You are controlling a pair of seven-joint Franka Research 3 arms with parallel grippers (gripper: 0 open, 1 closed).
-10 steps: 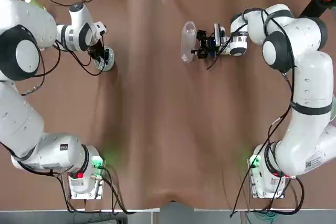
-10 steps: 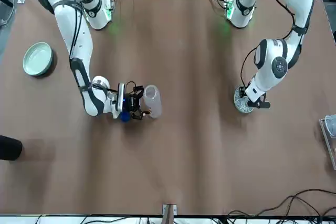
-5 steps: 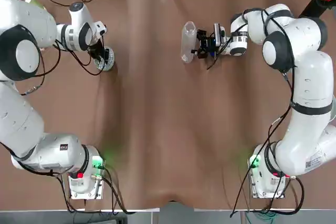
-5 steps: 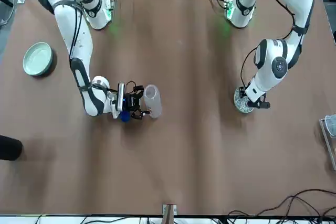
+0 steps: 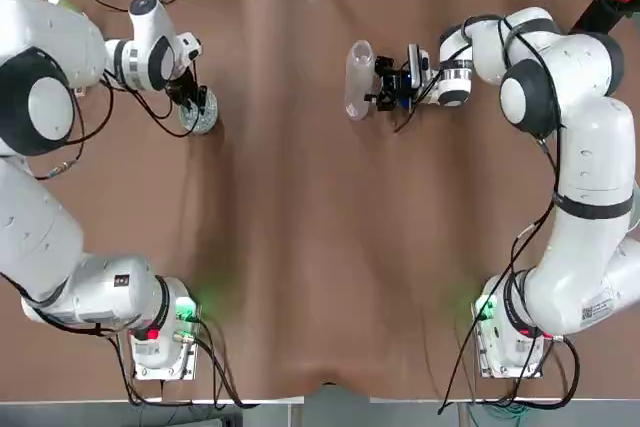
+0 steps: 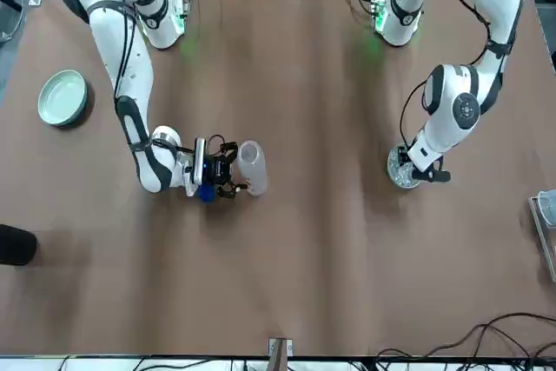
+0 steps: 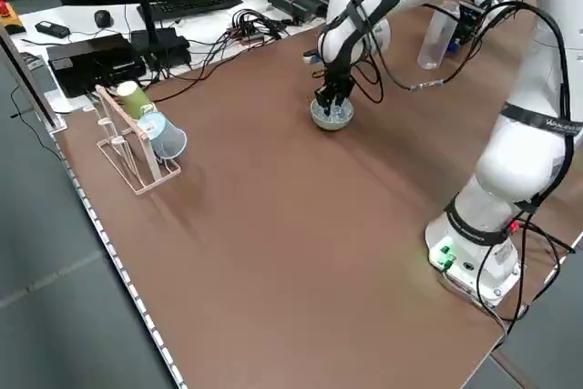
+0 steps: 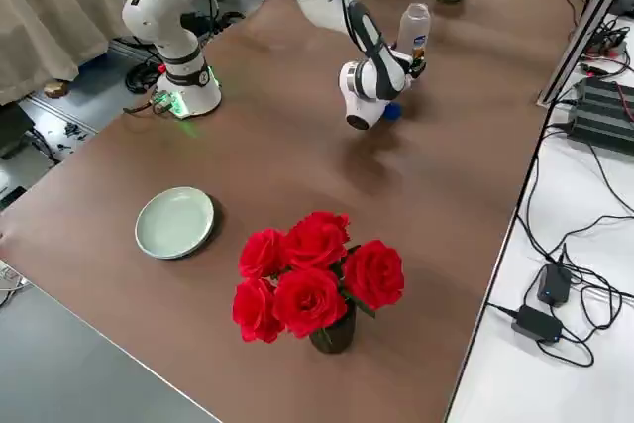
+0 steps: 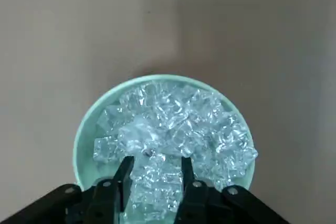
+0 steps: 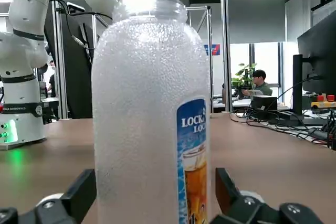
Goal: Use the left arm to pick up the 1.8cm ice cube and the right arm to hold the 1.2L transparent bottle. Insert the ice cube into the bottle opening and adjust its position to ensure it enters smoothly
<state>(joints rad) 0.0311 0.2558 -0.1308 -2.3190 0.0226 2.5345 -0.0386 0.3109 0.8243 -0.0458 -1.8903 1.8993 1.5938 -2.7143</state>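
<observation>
brown tabletop (image 7: 301, 225), office room behind with one seated person (image 10: 261, 83). i count one ice bowl (image 9: 84, 156), one pale dish (image 8: 174, 223), two cups (image 7: 164, 136). left gripper (image 9: 157, 162) is released over the ice cubes (image 9: 157, 124); right gripper (image 6: 228, 171) is at the upright transparent bottle (image 10: 142, 124), can't tell if clenched

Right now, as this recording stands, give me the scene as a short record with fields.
Left gripper: over the bowl, open, ice below and between its fingers
Left gripper holds: nothing that I can make out
Right gripper: around the bottle, closed on its sides
Bottle: upright, neck up, label on one side
Ice cube into bottle: not under way; the left gripper is at the bowl, well away from the right gripper
Elsewhere on table: plate, red flowers, rack with cups
</observation>
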